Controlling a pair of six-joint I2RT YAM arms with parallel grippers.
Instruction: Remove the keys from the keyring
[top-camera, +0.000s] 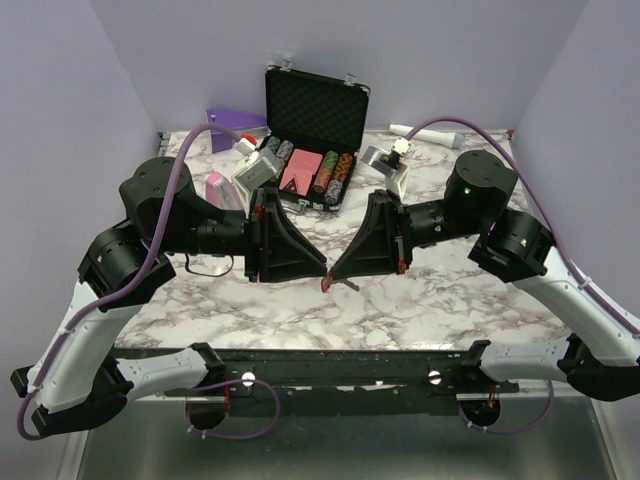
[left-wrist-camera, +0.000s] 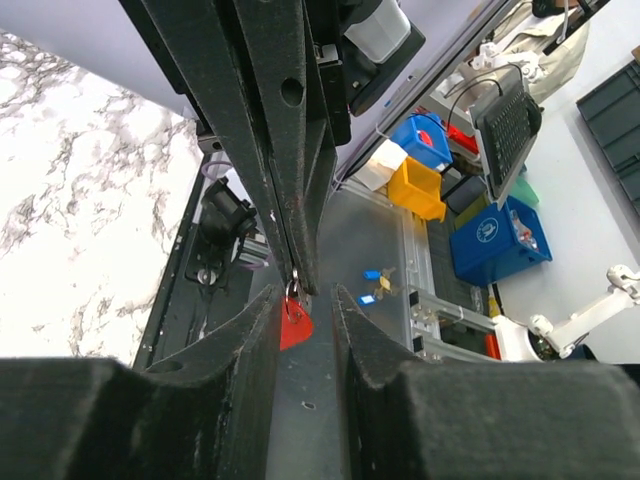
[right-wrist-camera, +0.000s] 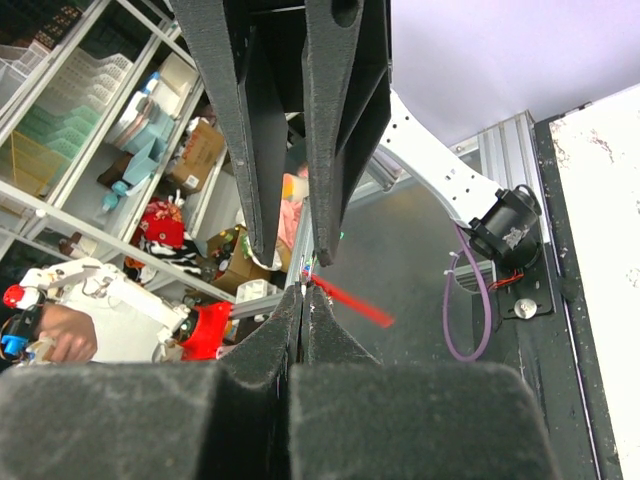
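Note:
My two grippers meet tip to tip above the middle of the marble table (top-camera: 420, 300). My right gripper (top-camera: 333, 277) is shut on the small ring of the keyring, whose red tag (top-camera: 326, 285) hangs below the tips. In the right wrist view the right gripper (right-wrist-camera: 303, 297) is shut and the tag (right-wrist-camera: 352, 303) shows edge-on. In the left wrist view my left gripper (left-wrist-camera: 305, 302) is open, with the red tag (left-wrist-camera: 293, 323) between its fingers, close to the left finger (left-wrist-camera: 262, 330). A thin dark sliver (top-camera: 347, 286), possibly a key, sticks out beside the tag; the keys are otherwise hidden.
An open black case (top-camera: 315, 125) of poker chips stands at the back centre. A pink box (top-camera: 222, 190) and a purple piece (top-camera: 235, 120) lie at the back left. A white tube (top-camera: 430, 131) and a small white object (top-camera: 392, 168) lie at the back right.

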